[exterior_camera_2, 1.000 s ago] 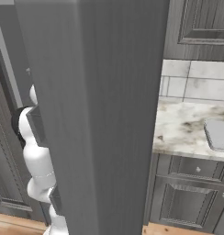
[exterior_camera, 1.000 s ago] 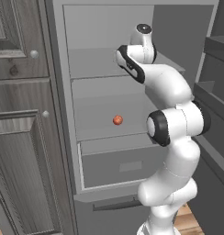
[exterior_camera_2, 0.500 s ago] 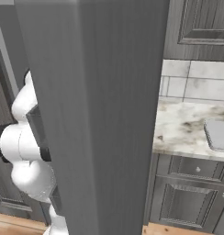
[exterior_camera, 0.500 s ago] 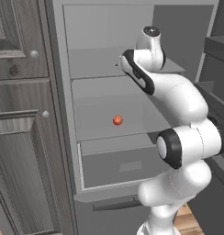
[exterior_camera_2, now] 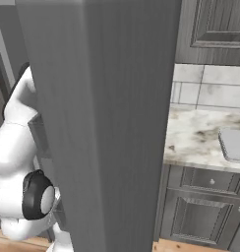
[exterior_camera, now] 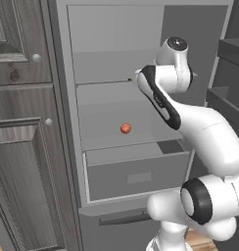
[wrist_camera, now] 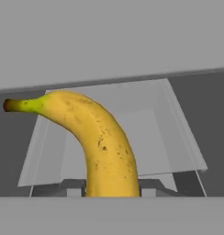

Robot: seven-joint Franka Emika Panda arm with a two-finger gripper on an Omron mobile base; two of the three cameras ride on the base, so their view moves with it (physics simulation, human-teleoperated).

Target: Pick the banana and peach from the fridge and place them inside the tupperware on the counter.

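Observation:
The yellow banana (wrist_camera: pixel 102 142) stands close in the hand view, its dark stem tip pointing left, with my gripper (wrist_camera: pixel 111 189) shut on its lower end. Beneath it lies the fridge's pulled-out drawer (wrist_camera: pixel 171 124). The small red-orange peach (exterior_camera: pixel 125 128) rests on the middle shelf of the open grey fridge (exterior_camera: pixel 111 59), lower and to the left of my raised hand. The light-grey tupperware (exterior_camera_2: pixel 234 144) sits on the marbled counter (exterior_camera_2: pixel 193 140) at the right edge of the right base view.
The open fridge door (exterior_camera_2: pixel 107 123) stands between the arm and the counter in the right base view. The drawer (exterior_camera: pixel 136 171) juts out under the peach's shelf. Dark wood-grain cabinets (exterior_camera: pixel 18 147) flank the fridge on the left, and door racks (exterior_camera: pixel 231 98) on the right.
The arm has folded back, its elbow dropping to the lower right and the hand rising and drawing out of the fridge. The peach has stayed put.

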